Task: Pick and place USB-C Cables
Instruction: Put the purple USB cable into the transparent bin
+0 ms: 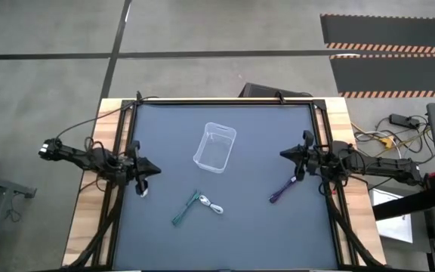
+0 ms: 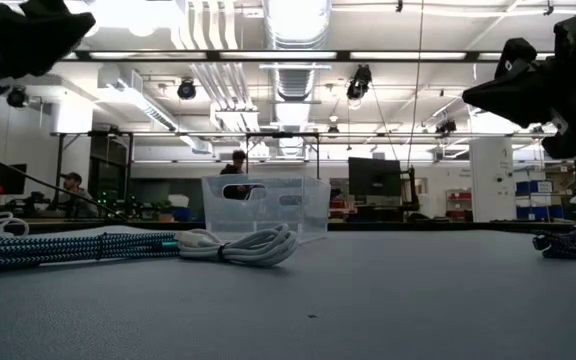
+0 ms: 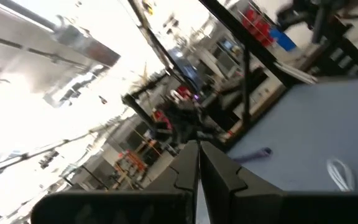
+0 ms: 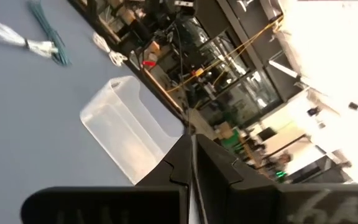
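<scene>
A clear bin (image 1: 215, 147) stands open side up in the middle of the table, toward its far side. A teal-green cable (image 1: 185, 208) and a white cable (image 1: 212, 204) lie side by side nearer the near edge. A purple cable (image 1: 283, 190) lies to the right, and a second white cable (image 1: 143, 191) to the left. My left gripper (image 1: 152, 169) hovers shut just beyond that second white cable. My right gripper (image 1: 284, 153) hovers shut to the far side of the purple cable. In the low view both grippers (image 2: 38, 35) (image 2: 488, 92) are high above the table.
The dark table mat (image 1: 263, 227) has a black frame rail (image 1: 225, 100) along its far edge and rails down both sides. The arm bases sit at the left and right edges. In the low view a workshop with people shows far behind the bin (image 2: 265, 207).
</scene>
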Motion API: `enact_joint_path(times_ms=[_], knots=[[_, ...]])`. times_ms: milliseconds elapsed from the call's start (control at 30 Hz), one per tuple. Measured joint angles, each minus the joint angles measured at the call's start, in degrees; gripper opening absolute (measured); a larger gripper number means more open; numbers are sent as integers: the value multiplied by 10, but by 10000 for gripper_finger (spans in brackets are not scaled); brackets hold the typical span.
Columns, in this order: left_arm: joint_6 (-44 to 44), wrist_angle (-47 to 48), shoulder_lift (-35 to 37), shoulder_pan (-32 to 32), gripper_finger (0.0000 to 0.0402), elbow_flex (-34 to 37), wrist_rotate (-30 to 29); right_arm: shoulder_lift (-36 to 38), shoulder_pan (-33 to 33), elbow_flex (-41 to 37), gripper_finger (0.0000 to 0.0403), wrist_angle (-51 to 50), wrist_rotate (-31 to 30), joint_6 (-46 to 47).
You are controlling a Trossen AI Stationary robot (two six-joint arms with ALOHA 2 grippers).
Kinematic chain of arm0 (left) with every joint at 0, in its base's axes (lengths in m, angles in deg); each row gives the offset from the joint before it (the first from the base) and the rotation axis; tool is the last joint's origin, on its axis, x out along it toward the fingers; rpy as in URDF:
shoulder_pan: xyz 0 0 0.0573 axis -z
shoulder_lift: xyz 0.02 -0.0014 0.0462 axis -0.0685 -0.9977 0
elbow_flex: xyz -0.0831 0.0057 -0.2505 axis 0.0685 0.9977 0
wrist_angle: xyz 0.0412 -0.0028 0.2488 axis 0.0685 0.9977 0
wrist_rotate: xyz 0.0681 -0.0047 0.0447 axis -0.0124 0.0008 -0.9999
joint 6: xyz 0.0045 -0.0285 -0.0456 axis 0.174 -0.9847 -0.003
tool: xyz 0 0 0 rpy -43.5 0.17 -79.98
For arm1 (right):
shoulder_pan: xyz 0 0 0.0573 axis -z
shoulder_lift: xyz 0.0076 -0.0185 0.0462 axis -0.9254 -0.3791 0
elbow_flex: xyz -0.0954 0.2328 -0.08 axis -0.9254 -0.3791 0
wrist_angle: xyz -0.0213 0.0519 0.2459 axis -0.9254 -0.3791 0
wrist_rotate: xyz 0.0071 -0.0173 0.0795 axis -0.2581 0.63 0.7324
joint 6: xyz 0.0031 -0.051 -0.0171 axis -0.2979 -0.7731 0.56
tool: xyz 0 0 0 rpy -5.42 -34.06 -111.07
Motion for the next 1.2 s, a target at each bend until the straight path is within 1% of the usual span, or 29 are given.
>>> enact_joint_path(times_ms=[133,233,300,333,367,467,500,533,667,800,867,967,1100,1200], knots=[[0,-11,0,0,0,0,0,0,0,0,11,0,-3,-33],[0,-11,0,0,0,0,0,0,0,0,11,0,-3,-20],[0,-11,0,0,0,0,0,0,0,0,11,-1,-2,6],[0,-12,0,0,0,0,0,0,0,0,11,1,-2,34],[0,-15,0,0,0,0,0,0,0,0,11,5,2,92],[-2,-23,0,0,0,0,2,0,-1,0,11,57,25,326],[-18,-23,0,0,0,0,8,0,-1,0,11,79,24,378],[-47,-23,0,0,0,0,15,0,-1,0,11,100,23,411],[-195,-46,0,0,0,0,20,0,0,0,11,173,23,497],[-383,-100,-2,0,0,0,8,1,0,0,11,218,23,588],[-458,-121,-6,0,0,0,8,1,0,0,11,224,23,621],[-496,-138,-17,0,0,0,8,1,0,0,11,223,23,629],[-495,-174,-37,0,0,0,8,0,0,0,11,220,23,613],[-497,-212,-51,1,0,0,11,0,0,0,11,223,23,633]])
